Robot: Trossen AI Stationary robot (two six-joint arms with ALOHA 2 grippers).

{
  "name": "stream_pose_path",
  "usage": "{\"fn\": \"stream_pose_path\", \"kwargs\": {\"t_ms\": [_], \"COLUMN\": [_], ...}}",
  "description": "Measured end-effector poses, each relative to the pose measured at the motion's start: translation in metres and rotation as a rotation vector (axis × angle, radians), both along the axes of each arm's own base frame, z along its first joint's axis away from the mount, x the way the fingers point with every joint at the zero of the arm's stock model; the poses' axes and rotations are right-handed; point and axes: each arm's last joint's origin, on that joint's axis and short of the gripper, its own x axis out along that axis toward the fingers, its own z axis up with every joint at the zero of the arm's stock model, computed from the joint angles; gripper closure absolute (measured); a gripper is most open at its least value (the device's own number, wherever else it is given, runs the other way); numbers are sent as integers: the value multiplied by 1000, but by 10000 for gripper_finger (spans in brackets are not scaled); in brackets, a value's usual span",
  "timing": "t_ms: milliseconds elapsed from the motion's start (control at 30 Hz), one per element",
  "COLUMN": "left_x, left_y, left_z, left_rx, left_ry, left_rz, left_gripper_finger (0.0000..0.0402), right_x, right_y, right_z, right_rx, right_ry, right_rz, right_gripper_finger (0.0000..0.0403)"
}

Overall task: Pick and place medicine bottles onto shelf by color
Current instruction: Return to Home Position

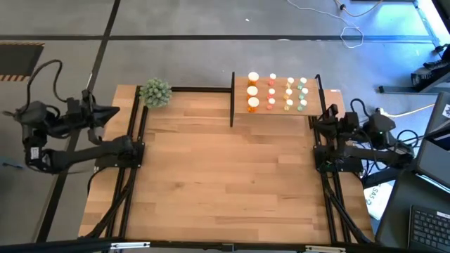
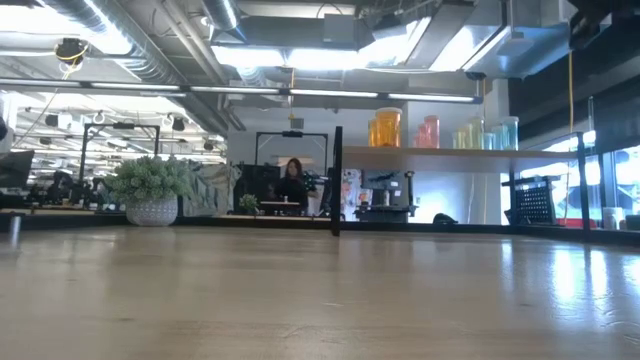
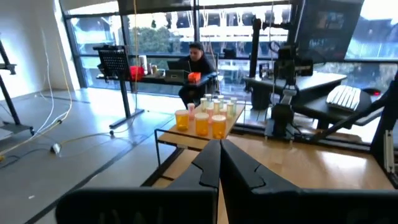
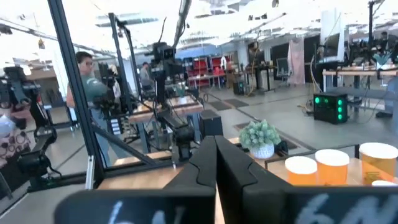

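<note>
Well ahead of the left gripper (image 3: 219, 149), across the desk (image 1: 225, 176), the bottles (image 1: 275, 92) stand upright on the shelf (image 1: 240, 98), sorted by colour. The orange ones are nearest the black post, then pink, yellowish and green. The same shelf sits close beside the right gripper (image 4: 215, 144), just off its far side. None of the bottles is in view down on the desk.

Both arms are folded back at the desk's side edges, the right one close beside the shelf. Each gripper has its two dark fingers pressed together with nothing between them.

The bottles look like small plastic vials, so I'd judge them light and stiff, with smooth round sides that could slip or roll if knocked over. The tall orange ones seem the easiest to topple. They stand close to their neighbours, leaving little room for fingers. The safest hold looks to be across the body just under the pale cap, coming in from the open desk side, with a gentle squeeze.
</note>
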Motion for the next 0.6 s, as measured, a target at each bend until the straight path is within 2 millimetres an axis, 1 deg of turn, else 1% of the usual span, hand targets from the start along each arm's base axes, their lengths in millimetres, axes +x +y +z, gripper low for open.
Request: {"fn": "stream_pose_path", "kwargs": {"t_ms": [133, 233, 300, 400, 467, 600], "left_x": [-10, -14, -15, -14, -10, -4], "left_y": [-4, -5, -6, -5, -4, -2], "left_z": [-9, -17, -21, -28, -32, -35], "left_rx": [-9, -8, -7, -11, -21, 0], "left_ry": [-48, -62, -82, -73, -45, -28], "left_rz": [-2, -2, -3, -3, -3, 0], "left_gripper_finger": [401, 401, 401, 401, 401, 401], "right_x": [8, 13, 15, 18, 21, 23], "right_y": [-1, -1, -2, -2, -2, -3], "right_z": [-9, -17, -18, -22, -25, -26], "right_rx": [-4, 10, 21, 20, 21, 14], "right_ry": [2, 15, -1, -11, -10, -54], "right_rz": [-1, -1, 2, 2, 2, -3], "right_gripper_finger": [403, 403, 403, 403, 403, 403]}}
